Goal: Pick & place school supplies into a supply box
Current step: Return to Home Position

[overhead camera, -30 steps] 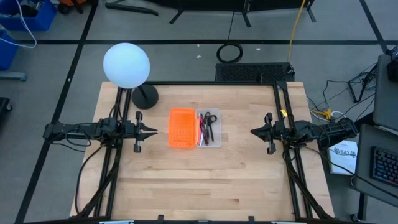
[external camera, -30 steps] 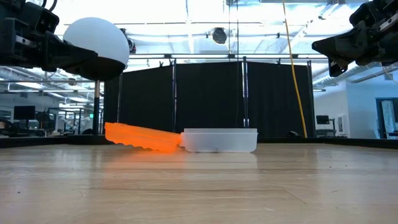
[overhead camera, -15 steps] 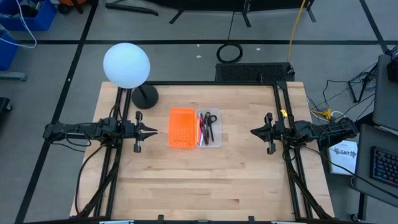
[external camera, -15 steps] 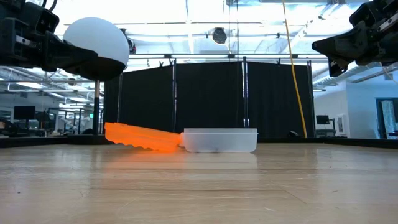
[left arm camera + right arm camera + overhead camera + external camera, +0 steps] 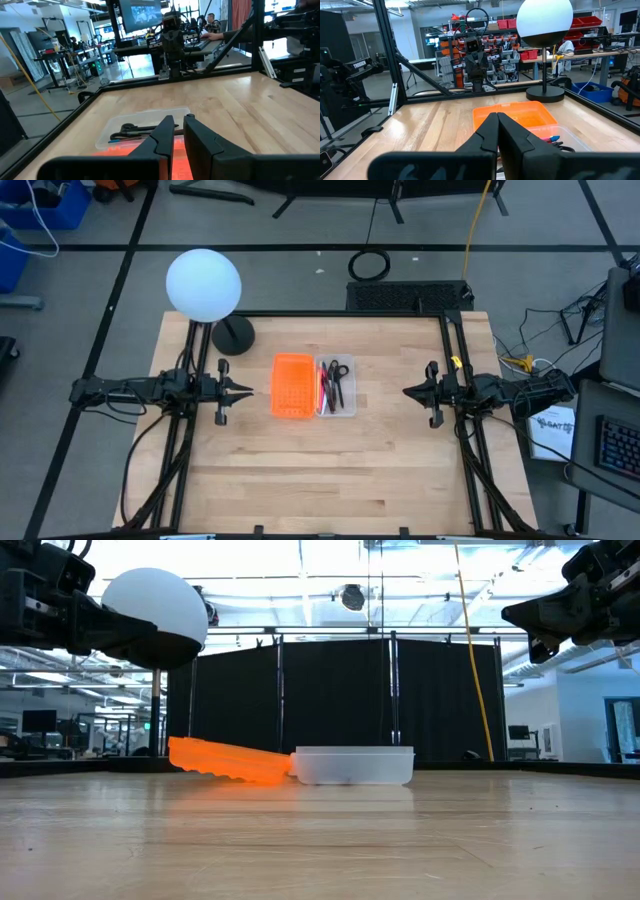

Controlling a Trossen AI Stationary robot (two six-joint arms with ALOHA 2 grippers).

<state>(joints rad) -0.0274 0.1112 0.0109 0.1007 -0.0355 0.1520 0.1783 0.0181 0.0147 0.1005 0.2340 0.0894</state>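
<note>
The clear supply box [image 5: 337, 410] sits mid-table. Black-handled scissors [image 5: 337, 369] and several pens [image 5: 325, 392], one pink, lie inside it. My left gripper [image 5: 249, 391] hovers above the table, left of the orange tray. In the left wrist view [image 5: 179, 122] its fingers stand a narrow gap apart and hold nothing. My right gripper [image 5: 407, 391] hovers right of the box. Its fingers are shut and empty in the right wrist view [image 5: 496, 117]. The low view shows both grippers well above the tabletop.
An orange perforated tray [image 5: 291, 386] lies against the box's left side. In the low view this tray [image 5: 228, 760] looks tilted, its left edge higher. A white globe lamp [image 5: 203, 283] on a black base [image 5: 233, 335] stands at the far left. Bare wood fills the near half.
</note>
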